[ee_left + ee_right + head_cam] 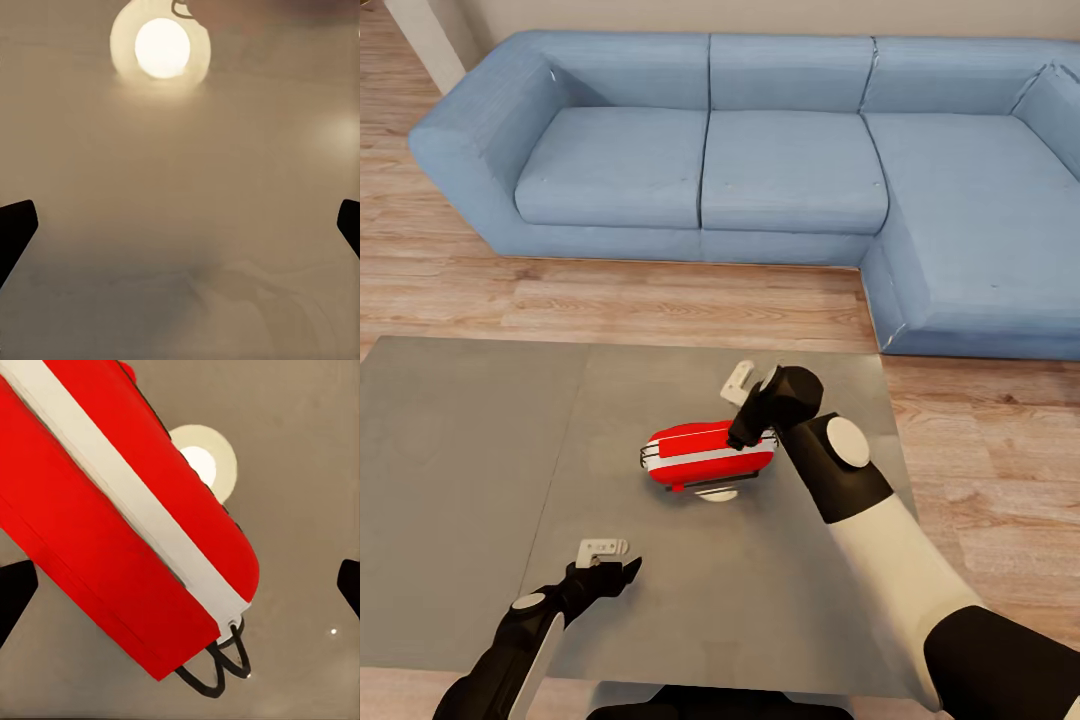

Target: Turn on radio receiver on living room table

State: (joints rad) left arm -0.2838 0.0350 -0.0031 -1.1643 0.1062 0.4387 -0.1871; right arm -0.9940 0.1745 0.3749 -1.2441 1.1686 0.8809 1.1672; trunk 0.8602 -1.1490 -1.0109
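One radio receiver on table (glossy) — one sofa behind.

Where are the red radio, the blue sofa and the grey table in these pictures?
radio [705, 455]: head view, red top face.
sofa [790, 170]: head view, middle seat cushion.
table [460, 480]: head view, bare left part of top.

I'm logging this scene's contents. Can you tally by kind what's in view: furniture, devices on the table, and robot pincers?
Furniture: 2, the sofa and the table
Devices: 1, the radio lying on the table
Pincers: 2, the left pincer over the table's near part and the right pincer at the radio
Total: 5
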